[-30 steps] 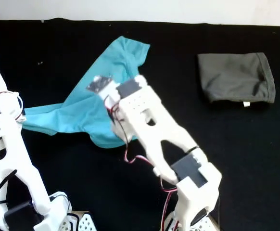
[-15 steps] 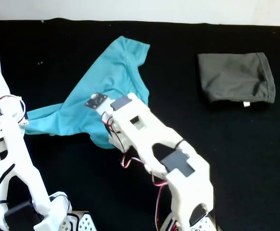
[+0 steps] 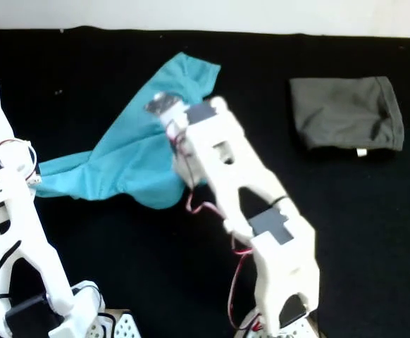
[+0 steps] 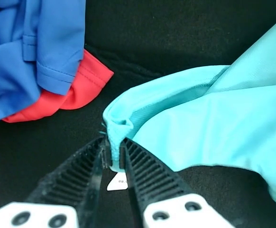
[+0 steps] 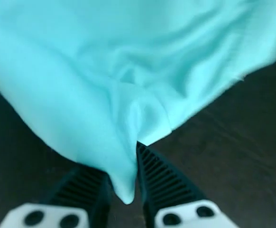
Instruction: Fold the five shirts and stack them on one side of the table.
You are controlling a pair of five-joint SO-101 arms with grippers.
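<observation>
Mid-fold, the left hand (image 4: 113, 154) was pinched tight on the hem of the teal shirt (image 3: 131, 158), the right hand (image 5: 124, 168) clamped on a bunched fold, cloth seemingly raised above the counter (image 3: 346, 211), needing a smooth carry-over next.

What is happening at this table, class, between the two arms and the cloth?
Both arms grip the turquoise shirt, not yet folded, over the black table. The left pincer is shut on a bunched edge of it, and the right pincer is shut on a fold. A grey shirt lies folded at the far right. A blue shirt and a red shirt lie bunched near the left pincer.
</observation>
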